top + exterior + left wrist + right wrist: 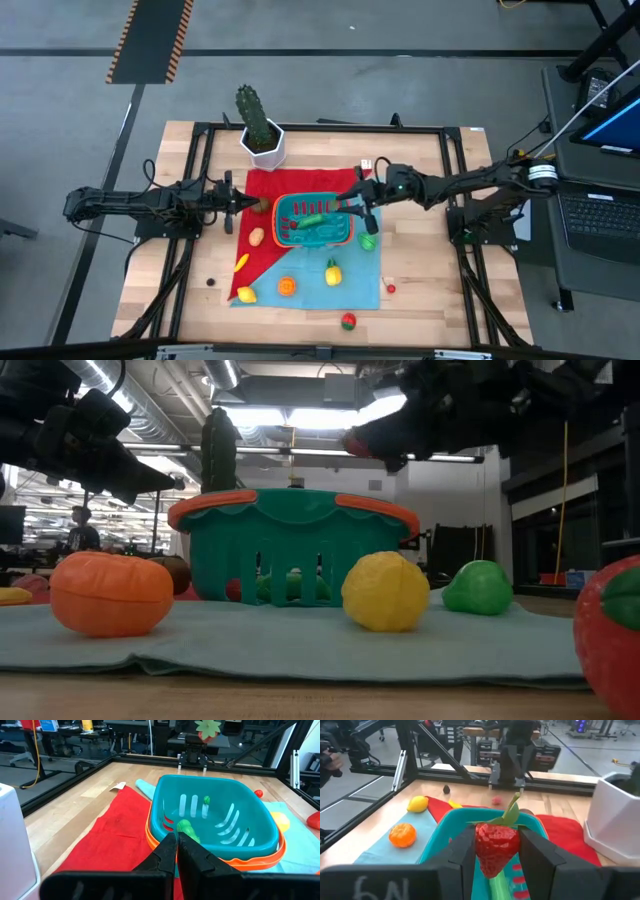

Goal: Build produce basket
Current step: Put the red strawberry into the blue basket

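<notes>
Down at table level, an orange (110,593), a pineapple (386,592) and a lime (480,587) lie on the light blue cloth (300,645) before the basket (292,546), which sits mid-table on the cloths. Above it, the right gripper (496,851) pinches a strawberry (495,845) between its 2 fingers. The left gripper (177,851), fingers pressed together and holding nothing, hovers at the basket's left rim. Behind stands a cactus pot (262,143).
</notes>
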